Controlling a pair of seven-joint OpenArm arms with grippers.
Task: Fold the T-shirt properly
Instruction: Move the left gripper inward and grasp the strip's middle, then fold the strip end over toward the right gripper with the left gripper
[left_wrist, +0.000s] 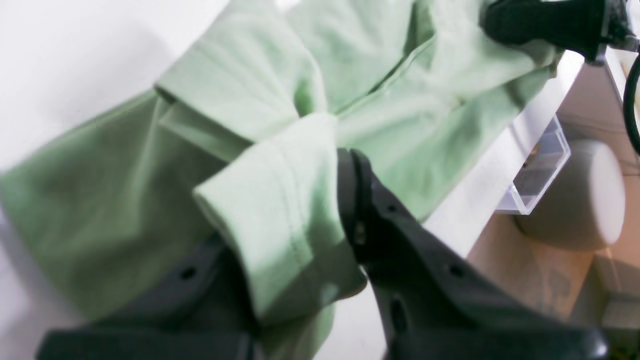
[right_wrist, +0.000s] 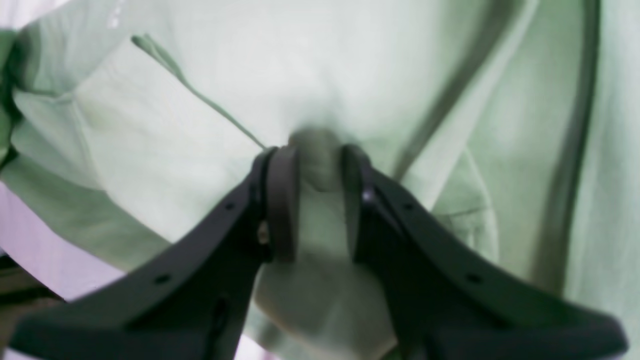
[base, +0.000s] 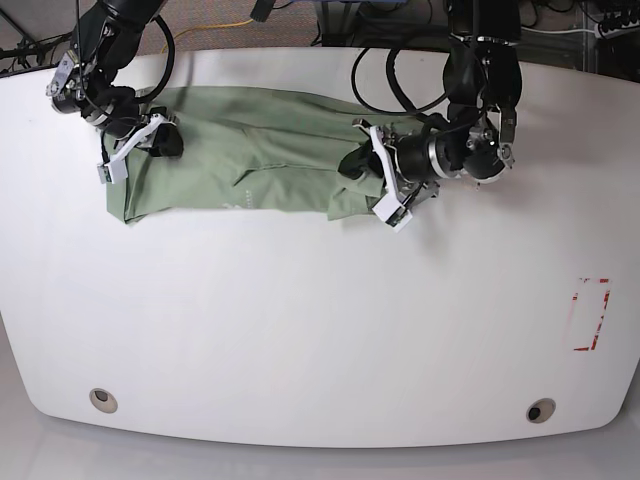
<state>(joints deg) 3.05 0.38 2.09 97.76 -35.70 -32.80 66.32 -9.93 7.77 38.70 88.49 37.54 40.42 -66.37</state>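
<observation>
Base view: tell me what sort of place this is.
Likely a robotics lab bench: a white table with red tape marks, cables behind, and two arms gripping a T-shirt.

White table (base: 300, 330) bears the T-shirt (base: 250, 155), seemingly folded.

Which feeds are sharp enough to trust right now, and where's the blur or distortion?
Base view: sharp, evenly lit, table edges bowed by the wide lens. Left wrist view: T-shirt soft, left gripper fingers smeared. Right wrist view: cloth washed out, right gripper blurred.
</observation>
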